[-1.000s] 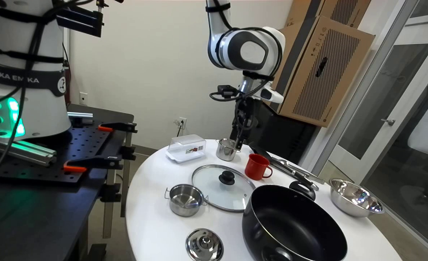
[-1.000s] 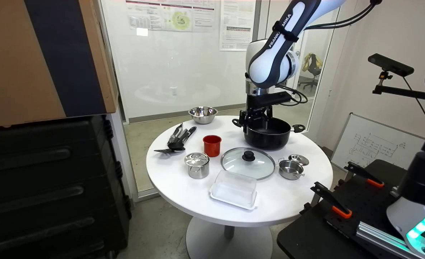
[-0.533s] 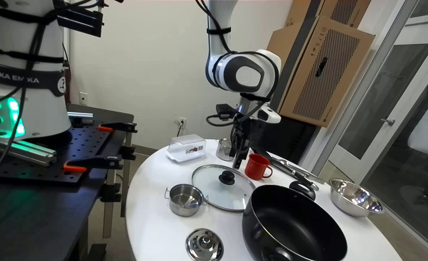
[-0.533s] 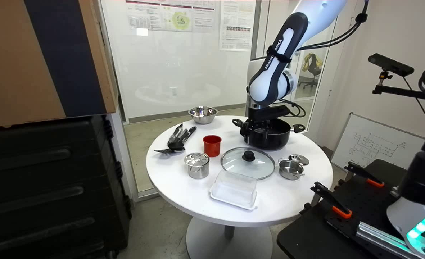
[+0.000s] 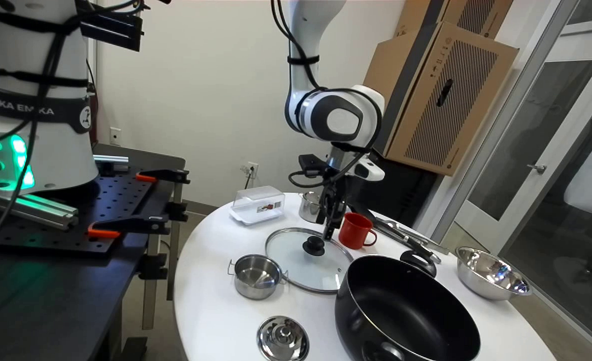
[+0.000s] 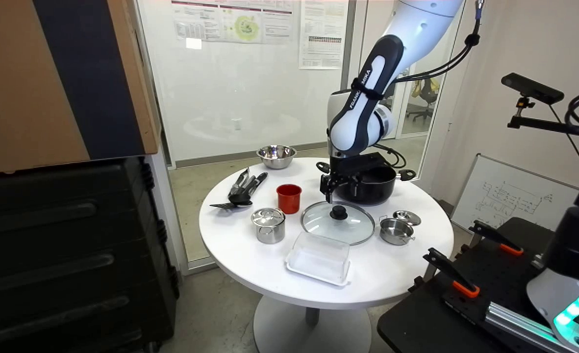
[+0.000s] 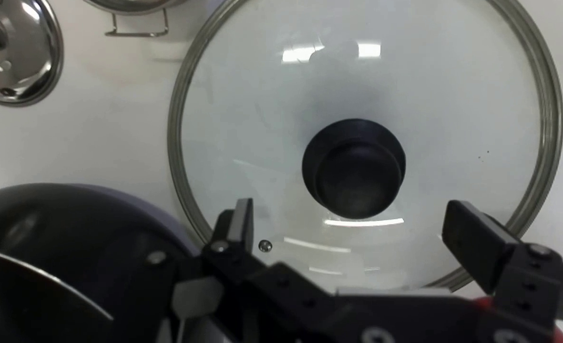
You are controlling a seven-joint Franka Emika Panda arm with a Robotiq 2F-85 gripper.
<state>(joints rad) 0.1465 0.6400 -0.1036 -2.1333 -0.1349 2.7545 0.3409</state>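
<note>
Glass lid (image 7: 271, 152), round, grey metal rim (image 7: 552, 114): flat on white tabletop (image 7: 109, 124), partly beneath gripper (image 7: 350, 207). Jaws wide apart, nothing held. Knob (image 7: 357, 171), smooth black, toward twelve o'clock in wrist view, room either side. From knob, we list: black pot (image 7: 62, 224) at eight, seemingly near rim; steel cover (image 7: 16, 57) between nine and ten, tabletop between; steel pan (image 7: 131, 6) at ten, cut off by top edge; red mug (image 5: 354, 231) at four, mostly hidden by gripper.
</note>
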